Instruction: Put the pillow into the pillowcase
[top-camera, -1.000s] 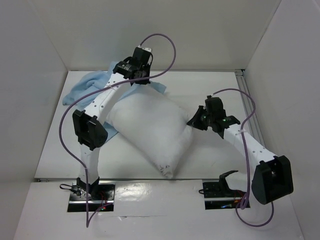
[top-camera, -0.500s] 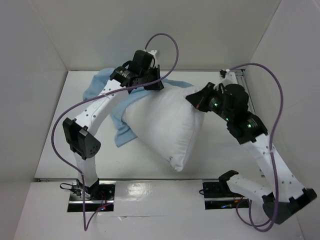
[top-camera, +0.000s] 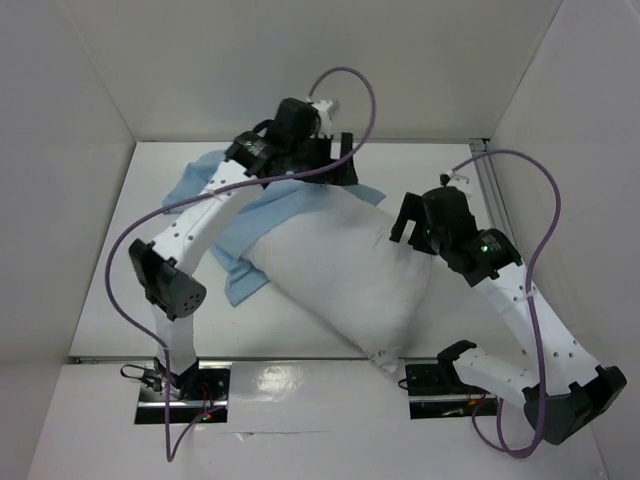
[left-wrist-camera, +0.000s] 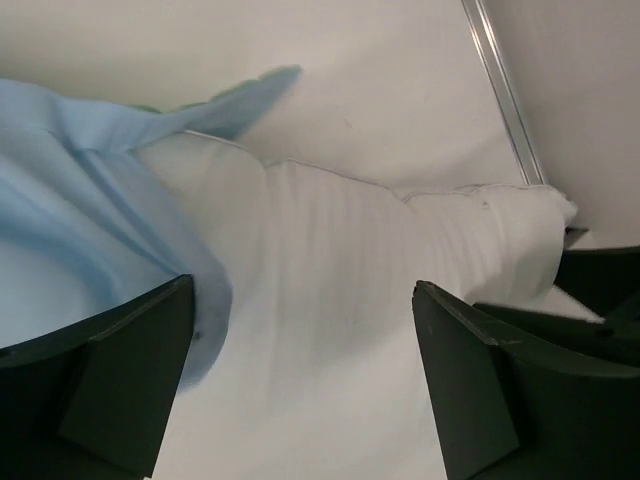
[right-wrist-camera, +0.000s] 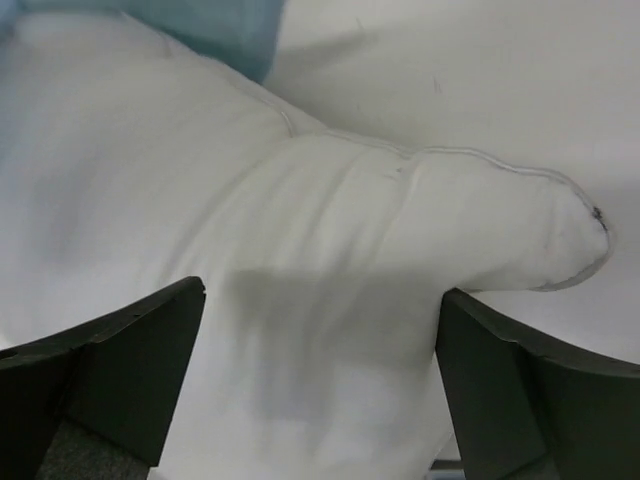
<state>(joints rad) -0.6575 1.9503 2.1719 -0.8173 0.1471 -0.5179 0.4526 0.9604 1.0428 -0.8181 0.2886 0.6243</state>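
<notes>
The white pillow (top-camera: 340, 270) lies slantwise across the table, one corner reaching the front edge. The light blue pillowcase (top-camera: 215, 190) is spread flat behind and left of it, partly under it. My left gripper (top-camera: 338, 165) hovers over the pillow's far end, open. In the left wrist view the left gripper (left-wrist-camera: 302, 290) straddles bare pillow (left-wrist-camera: 330, 330), with pillowcase (left-wrist-camera: 70, 200) at the left. My right gripper (top-camera: 408, 222) is open over the pillow's right corner. The right wrist view shows the right gripper (right-wrist-camera: 320, 295) wide above the pillow (right-wrist-camera: 300, 200), with a bit of pillowcase (right-wrist-camera: 210, 25) at the top.
White walls close in the table on three sides. A metal rail (top-camera: 500, 215) runs along the right edge. Purple cables (top-camera: 350, 85) loop above both arms. The arm bases (top-camera: 180, 390) sit at the front edge.
Both grippers have gone from shut to open and let go of the pillow. The pillow has dropped flatter and slid toward the front edge. The right arm drew back slightly.
</notes>
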